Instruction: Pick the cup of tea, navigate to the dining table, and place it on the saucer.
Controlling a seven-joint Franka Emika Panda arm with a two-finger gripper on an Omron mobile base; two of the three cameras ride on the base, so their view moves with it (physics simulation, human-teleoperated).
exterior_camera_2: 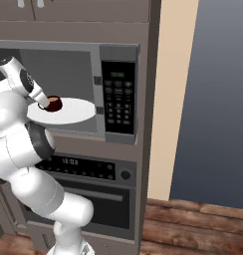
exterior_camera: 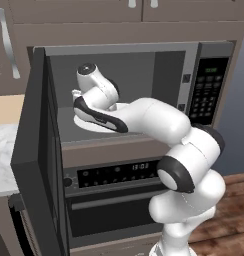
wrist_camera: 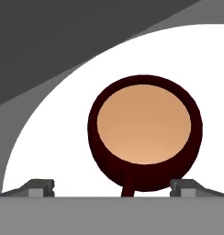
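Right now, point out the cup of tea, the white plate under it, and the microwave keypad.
cup of tea [wrist_camera: 143, 124]: hand view, on the tan liquid surface.
white plate [exterior_camera_2: 76, 112]: right base view, bare part right of the cup.
microwave keypad [exterior_camera_2: 118, 102]: right base view, middle of the button panel.

cup of tea [exterior_camera_2: 54, 103]: dark maroon, tan liquid inside, sits on the left part of the plate
plate [exterior_camera_2: 73, 112]: white, round, lies on the floor of the open microwave
microwave [exterior_camera_2: 118, 92]: built into brown cabinetry, keypad panel on its right side, cavity open to the left
gripper [exterior_camera_2: 44, 104]: reaches down from the upper left, tip right at the cup's left side; whether it closes on the cup cannot be told
oven [exterior_camera_2: 88, 191]: directly below the microwave, dark door, clock display and a knob
floor [exterior_camera_2: 193, 229]: wooden planks, lower right
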